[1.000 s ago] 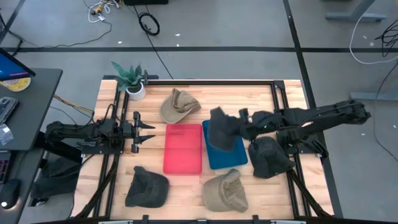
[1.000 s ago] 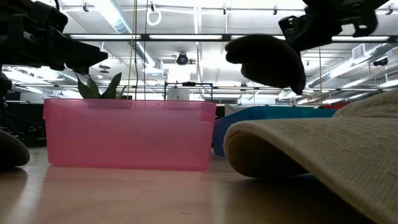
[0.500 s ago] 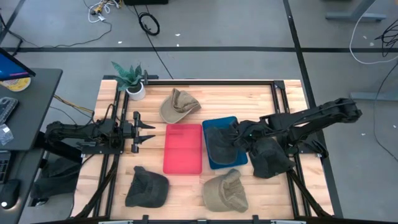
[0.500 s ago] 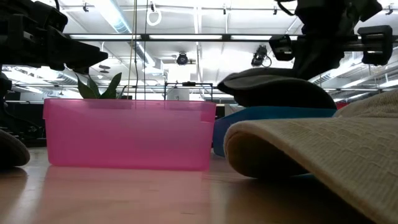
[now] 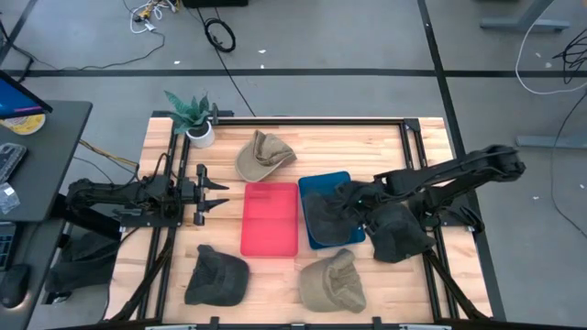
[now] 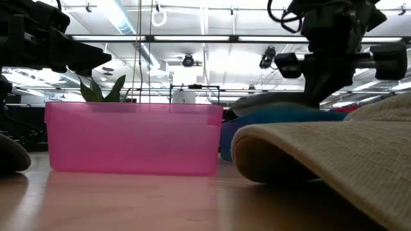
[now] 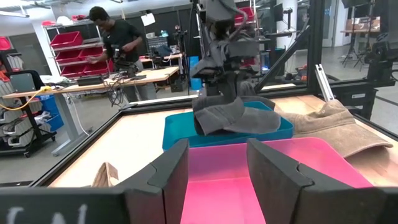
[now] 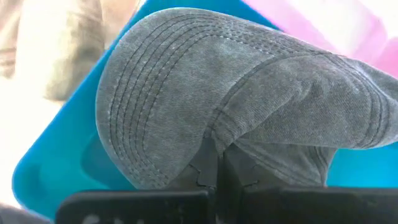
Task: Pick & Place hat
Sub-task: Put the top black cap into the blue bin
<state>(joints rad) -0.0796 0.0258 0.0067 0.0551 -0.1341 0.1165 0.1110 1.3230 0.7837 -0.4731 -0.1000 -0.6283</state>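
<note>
A pale wooden table (image 5: 321, 147) stood on a grey floor strewn with cables, a workshop with red shelving beyond it. On it, the dark grey hat (image 5: 328, 213) was held over the blue bin (image 5: 321, 181), reaching to the bin's side toward the pink bin. The right gripper (image 5: 353, 200) was down at the bin, its fingers pinched tight on a fold of the hat's fabric. Just beside the blue bin sat the pink bin (image 5: 270, 218). A tan hat (image 5: 263, 154) lay near the plant pot (image 5: 198, 134), another tan hat (image 5: 332, 280) and two dark hats (image 5: 216, 274) (image 5: 396, 231) lay toward the near edge. The left gripper (image 5: 218, 192) waited beside the pink bin, fingers spread and empty.
</note>
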